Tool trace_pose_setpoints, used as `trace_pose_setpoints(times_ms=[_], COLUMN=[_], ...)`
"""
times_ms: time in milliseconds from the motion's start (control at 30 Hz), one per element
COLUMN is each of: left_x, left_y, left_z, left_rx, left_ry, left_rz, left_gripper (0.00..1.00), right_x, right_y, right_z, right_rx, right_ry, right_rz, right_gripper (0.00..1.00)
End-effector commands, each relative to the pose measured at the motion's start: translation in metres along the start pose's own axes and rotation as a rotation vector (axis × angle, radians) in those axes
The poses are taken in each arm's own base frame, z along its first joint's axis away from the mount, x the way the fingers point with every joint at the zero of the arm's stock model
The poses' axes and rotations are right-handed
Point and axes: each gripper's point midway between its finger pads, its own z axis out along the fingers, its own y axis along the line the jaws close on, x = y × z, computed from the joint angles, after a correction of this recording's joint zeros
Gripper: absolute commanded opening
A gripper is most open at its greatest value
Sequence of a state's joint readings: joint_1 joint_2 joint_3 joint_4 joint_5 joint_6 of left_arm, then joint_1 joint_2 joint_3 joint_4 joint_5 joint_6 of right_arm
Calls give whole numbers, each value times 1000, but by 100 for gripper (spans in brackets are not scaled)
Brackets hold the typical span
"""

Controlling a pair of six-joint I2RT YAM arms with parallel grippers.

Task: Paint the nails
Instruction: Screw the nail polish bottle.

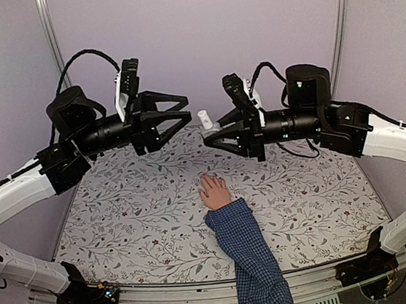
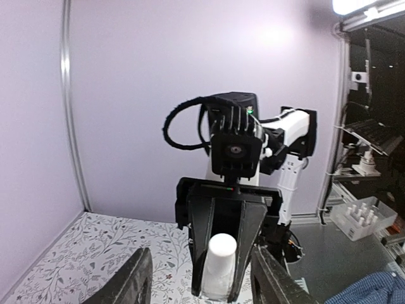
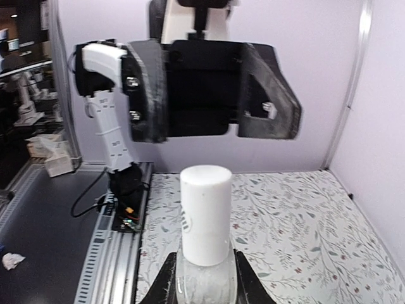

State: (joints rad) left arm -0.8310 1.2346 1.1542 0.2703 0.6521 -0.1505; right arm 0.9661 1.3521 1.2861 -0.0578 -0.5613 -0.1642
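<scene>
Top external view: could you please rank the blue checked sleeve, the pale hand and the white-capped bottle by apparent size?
1. Blue checked shirt sleeve
2. Pale flesh-coloured hand
3. White-capped bottle, smallest despite being raised

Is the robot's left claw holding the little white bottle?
No, the white-capped bottle is clamped in the right gripper, while the left gripper is open and empty.

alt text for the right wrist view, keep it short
The right gripper holds a small nail polish bottle with a tall white cap upright at the bottom centre of the view. Facing it from higher up, the black left gripper hangs with its jaws wide open above a floral-print table.
</scene>
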Motion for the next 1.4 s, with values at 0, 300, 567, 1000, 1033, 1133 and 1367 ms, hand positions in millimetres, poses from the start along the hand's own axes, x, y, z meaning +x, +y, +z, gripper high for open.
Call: trace_pose_setpoints(times_ms=[0, 300, 567, 1000, 1033, 1133, 1367], left_x=[16, 29, 40, 63, 63, 60, 57], left_y=[44, 63, 81, 92, 90, 79, 48], left_z=[-2, 23, 38, 46, 46, 46, 48], left_rx=[-215, -315, -383, -404, -394, -331, -165], left_ry=[7, -41, -58, -21, -20, -26, -3], left_rz=[-77, -181, -243, -306, -304, -282, -229], left_gripper=[55, 56, 54, 0, 0, 0, 0], right_x=[3, 17, 26, 29, 27, 20, -6], right_y=[-57, -83, -86, -89, -88, -75, -31], right_z=[-9, -10, -1, -1, -1, 4, 4], right_rx=[340, 485, 516, 556, 545, 451, 154], right_ry=[8, 46, 88, 115, 109, 75, -40], right_rz=[13, 46, 48, 30, 29, 26, -6], right_gripper=[0, 0, 0, 0, 0, 0, 0])
